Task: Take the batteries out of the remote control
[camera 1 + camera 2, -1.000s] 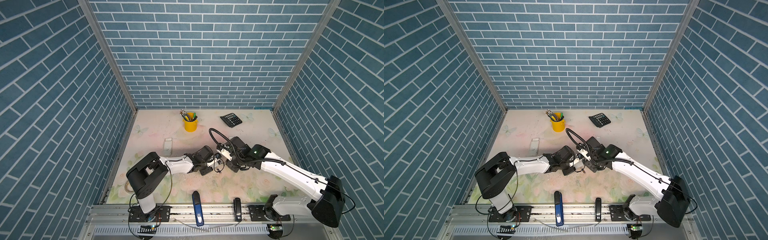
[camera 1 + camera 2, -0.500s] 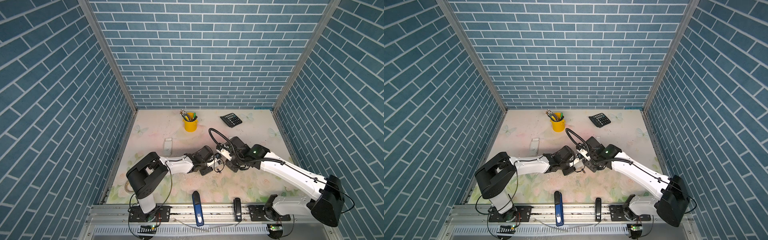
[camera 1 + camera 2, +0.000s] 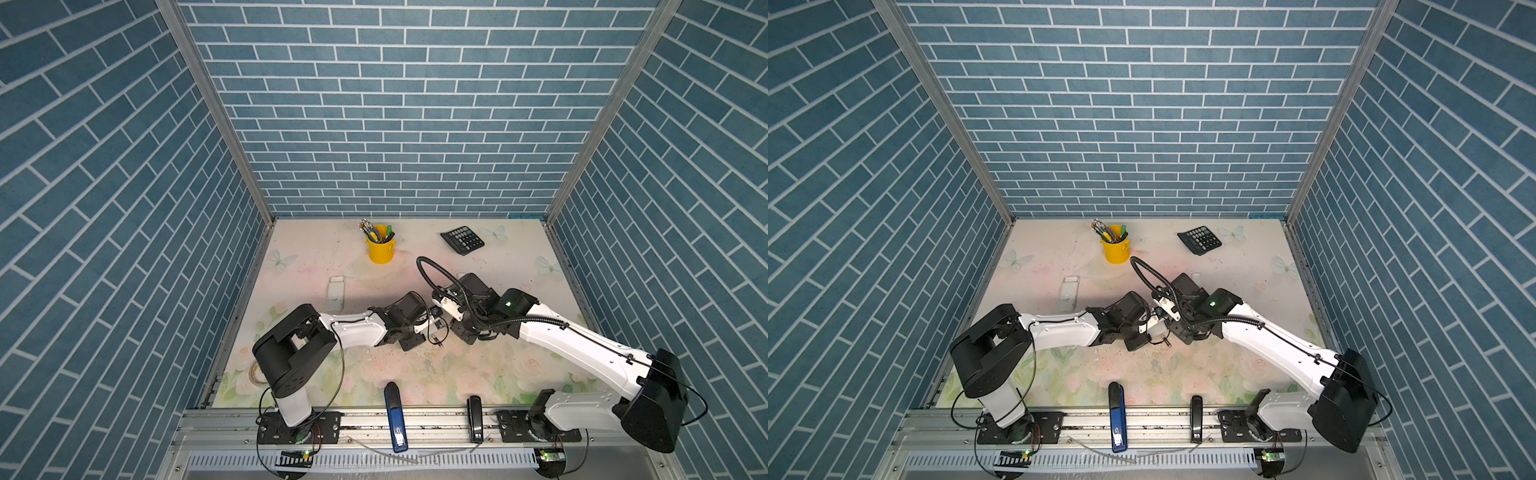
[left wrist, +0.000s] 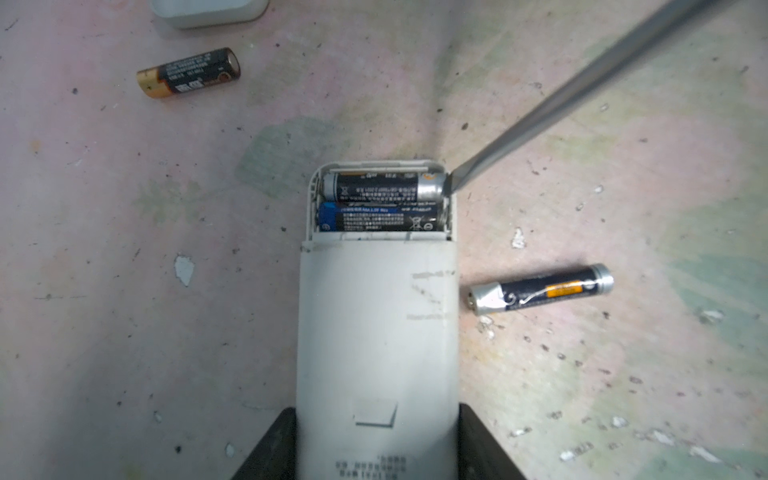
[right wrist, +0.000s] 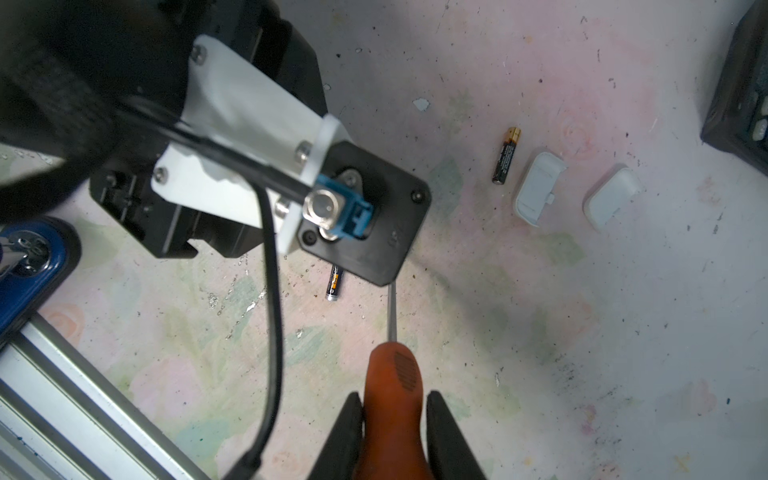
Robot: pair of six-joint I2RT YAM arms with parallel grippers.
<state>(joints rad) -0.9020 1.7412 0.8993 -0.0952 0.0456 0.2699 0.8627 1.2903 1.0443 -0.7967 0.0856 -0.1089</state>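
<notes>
In the left wrist view my left gripper is shut on the white remote control, a finger on each side. Its open compartment holds two batteries side by side. My right gripper is shut on the orange handle of a screwdriver. The screwdriver's metal tip touches the silver end of the outer battery. Two loose batteries lie on the table, one gold-ended and one with a silver end. In both top views the two wrists meet at mid-table.
Two white covers lie beyond a loose battery. A second white remote lies at the left, with a yellow pen cup and a calculator at the back. A blue stapler and a black one sit at the front rail.
</notes>
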